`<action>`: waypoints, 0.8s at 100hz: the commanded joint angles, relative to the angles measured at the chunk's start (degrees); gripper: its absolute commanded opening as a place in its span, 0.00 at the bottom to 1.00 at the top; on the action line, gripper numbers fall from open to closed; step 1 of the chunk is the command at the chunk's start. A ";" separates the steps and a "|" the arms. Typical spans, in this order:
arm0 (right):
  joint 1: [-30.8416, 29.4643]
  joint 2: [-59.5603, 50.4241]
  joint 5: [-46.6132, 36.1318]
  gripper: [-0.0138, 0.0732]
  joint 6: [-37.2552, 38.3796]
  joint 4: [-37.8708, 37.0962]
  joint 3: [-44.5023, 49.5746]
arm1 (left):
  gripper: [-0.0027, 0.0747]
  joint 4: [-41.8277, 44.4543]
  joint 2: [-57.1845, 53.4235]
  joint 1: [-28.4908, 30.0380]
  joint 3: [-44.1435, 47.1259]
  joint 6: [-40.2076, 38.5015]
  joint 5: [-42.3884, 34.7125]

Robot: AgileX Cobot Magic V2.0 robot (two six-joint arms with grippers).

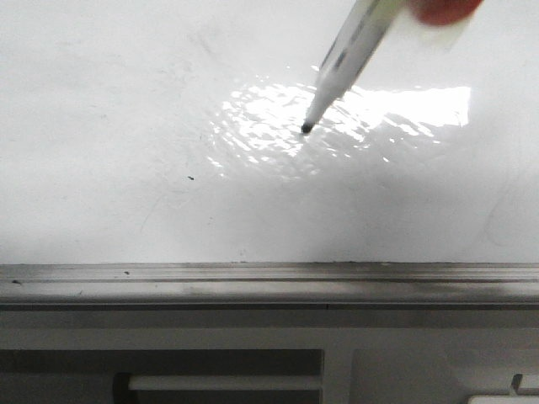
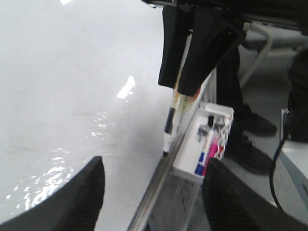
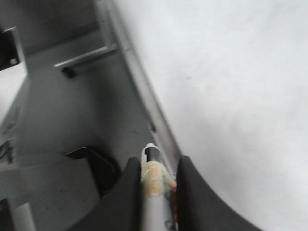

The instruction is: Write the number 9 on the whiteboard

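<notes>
Right end effector [image 3: 155,185] clamped on marker [image 1: 345,61], tip over bare whiteboard [image 1: 126,101] glare, left end effector [image 2: 151,192] spread wide

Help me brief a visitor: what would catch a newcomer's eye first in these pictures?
First, the marker slanting in from the upper right of the front view, its dark tip at the bright glare patch on the whiteboard. Then the right gripper clamped on the marker, and the left gripper open, holding nothing. No 9 is visible on the board.
</notes>
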 commanded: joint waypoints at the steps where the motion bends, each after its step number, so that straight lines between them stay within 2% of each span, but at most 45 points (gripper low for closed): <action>1: 1.25 -1.32 -1.21 0.12 11.50 -12.29 -4.90 | 0.41 -1.70 -4.00 -0.01 1.44 -5.25 -9.32; 11: 2.88 -3.12 -7.72 0.12 18.80 -21.49 -4.18 | 0.25 -1.88 -7.95 -0.01 5.59 -9.00 -16.34; 26: 3.78 -6.88 -25.87 0.12 20.19 -22.71 3.66 | 0.01 -2.53 -10.70 -0.01 10.03 -9.00 -20.05; 42: 3.20 -7.70 -36.21 0.12 21.25 -28.57 12.27 | 0.01 -4.56 -10.74 -0.01 11.16 -9.00 -19.91; 80: -1.01 -3.45 -40.35 0.12 21.26 -30.12 13.99 | 0.01 -4.53 -10.74 -0.01 11.16 -9.00 -19.91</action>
